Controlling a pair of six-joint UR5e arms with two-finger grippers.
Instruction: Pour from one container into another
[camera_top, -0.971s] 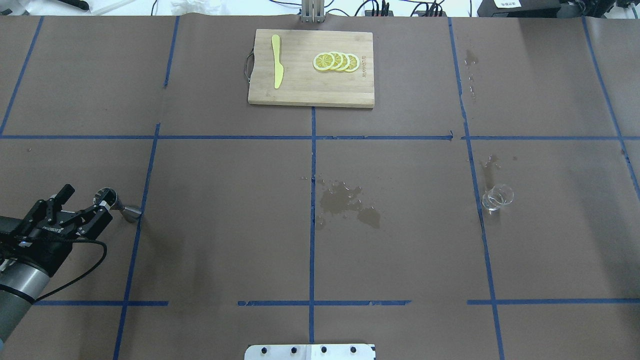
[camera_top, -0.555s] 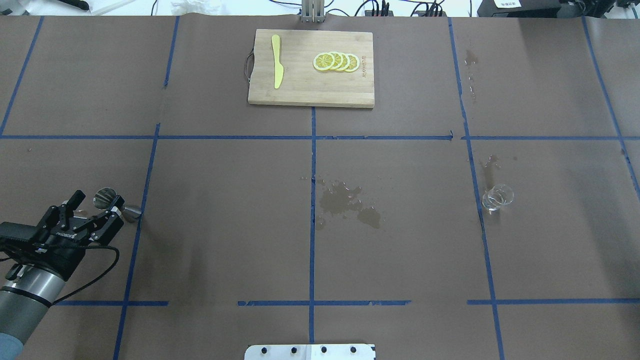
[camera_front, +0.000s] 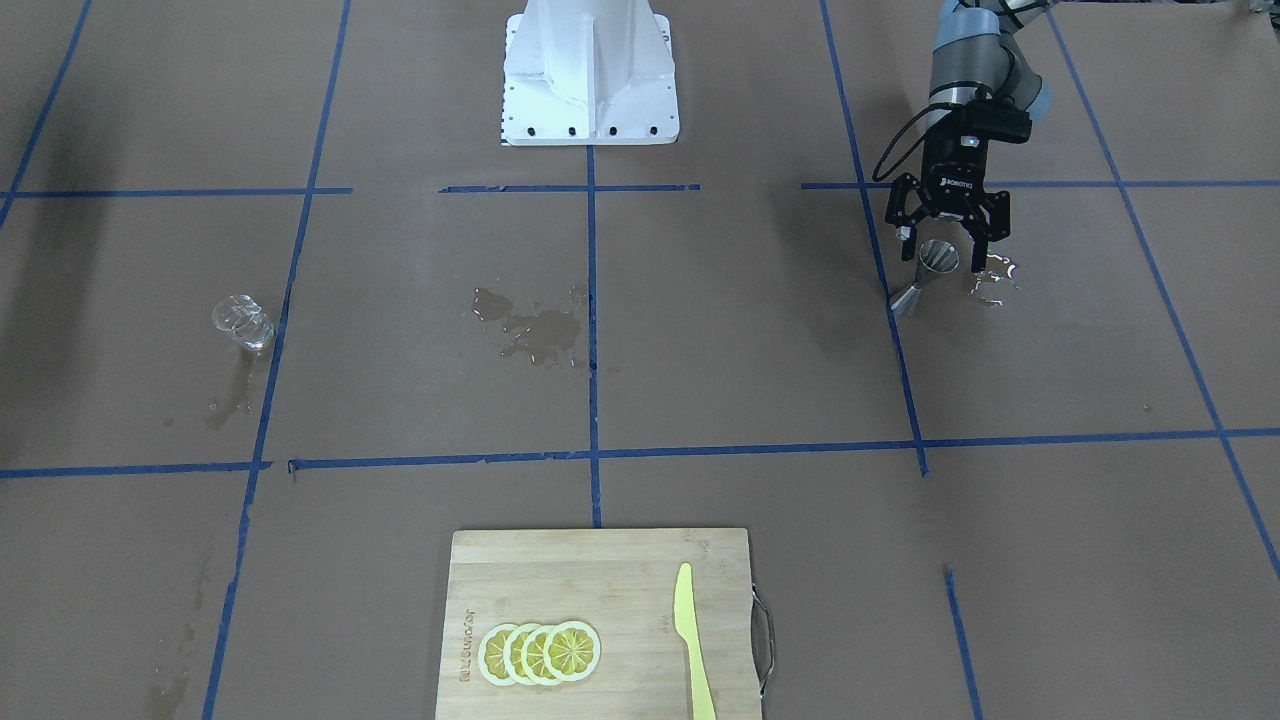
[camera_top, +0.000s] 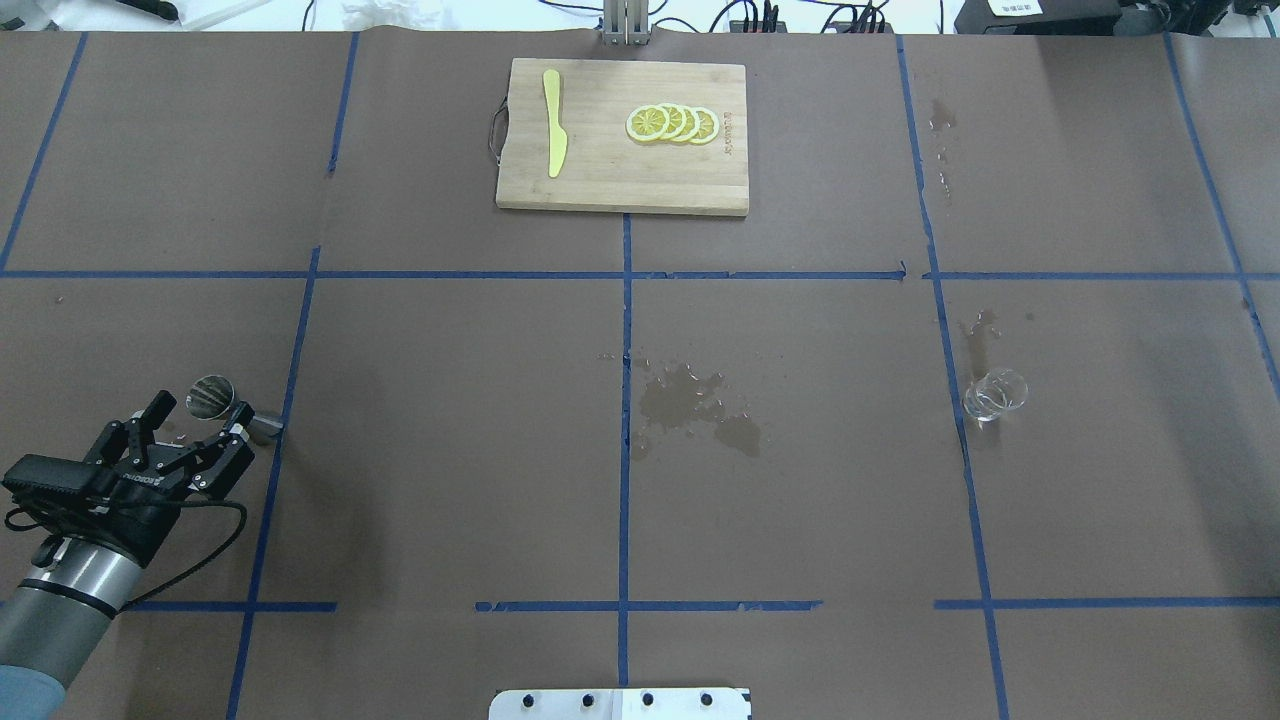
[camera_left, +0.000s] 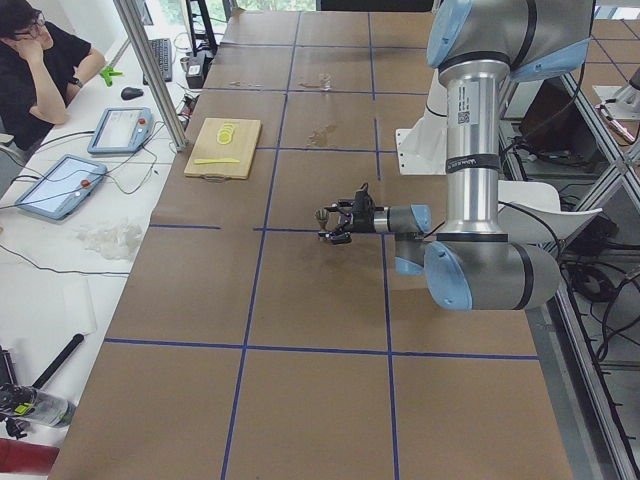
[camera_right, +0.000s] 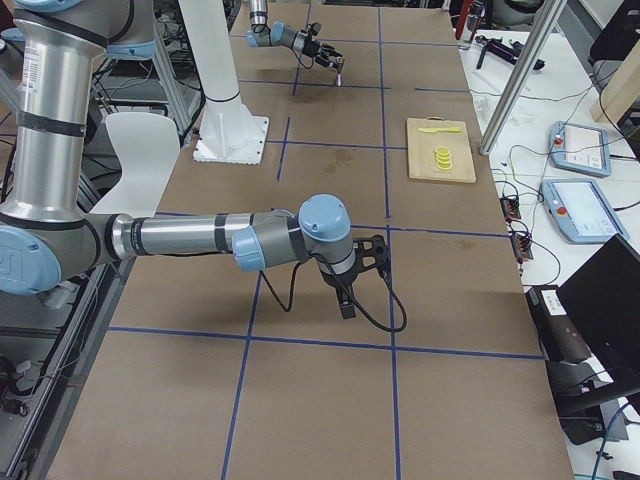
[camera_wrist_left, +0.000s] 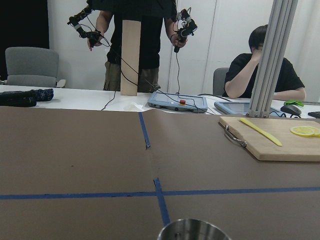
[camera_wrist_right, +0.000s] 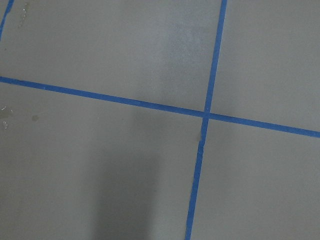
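The steel hourglass jigger (camera_top: 212, 396) stands upright on the brown table near its left end, also seen from the front (camera_front: 927, 272). My left gripper (camera_top: 200, 410) is open, its fingertips level with the jigger's top and spread to either side without touching it (camera_front: 950, 238). The jigger's rim (camera_wrist_left: 192, 231) fills the bottom of the left wrist view. The clear glass tumbler (camera_top: 995, 392) stands alone far to the right (camera_front: 242, 322). My right gripper (camera_right: 352, 285) shows only in the exterior right view, low over the table; it is open.
A wet puddle (camera_top: 690, 400) darkens the table's middle. A wooden cutting board (camera_top: 620, 185) at the far edge carries a yellow knife (camera_top: 553, 122) and lemon slices (camera_top: 672, 123). Water drops (camera_front: 992, 275) lie beside the jigger. People stand beyond the table.
My left gripper was already open a second ago; it stayed open and came down a little toward the table.
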